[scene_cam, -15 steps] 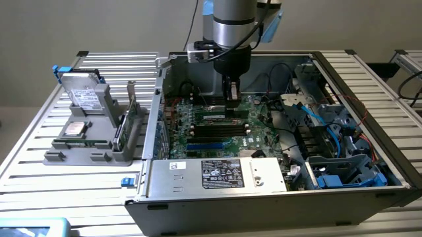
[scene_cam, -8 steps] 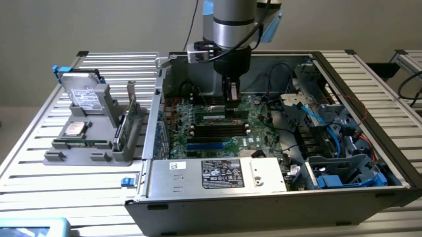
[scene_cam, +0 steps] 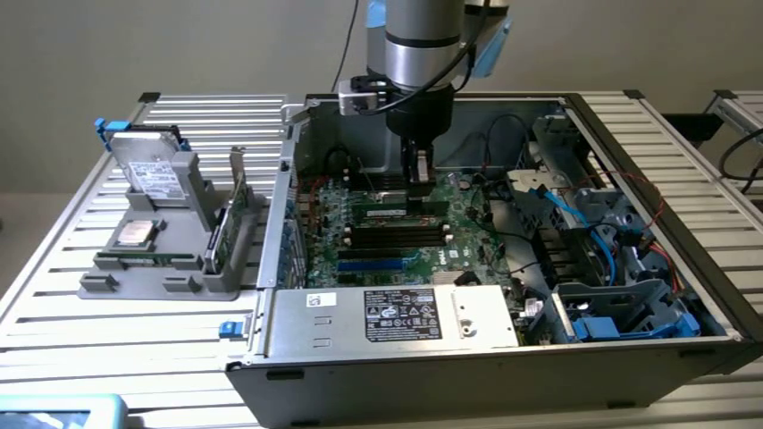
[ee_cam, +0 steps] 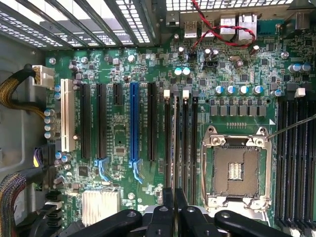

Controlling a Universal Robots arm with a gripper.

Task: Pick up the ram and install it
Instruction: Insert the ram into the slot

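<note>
One arm (scene_cam: pixel 420 45) is hanging plumb inside the case (scene_cam: pixel 477 389); I am seeing its gripper (ee_cam: pixel 175 196) pinching the ram (ee_cam: pixel 176 143), slots (ee_cam: pixel 194 143) crowding both edges.

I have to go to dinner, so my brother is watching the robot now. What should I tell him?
Hand: down inside the computer case, over the motherboard; it looks shut on the ram.
Ram: on its edge among the long black slots, running along them.
Done: the ram is picked up and brought to the slots.
Left: I cannot tell if it is pushed fully in. The hand has not let go.
</note>
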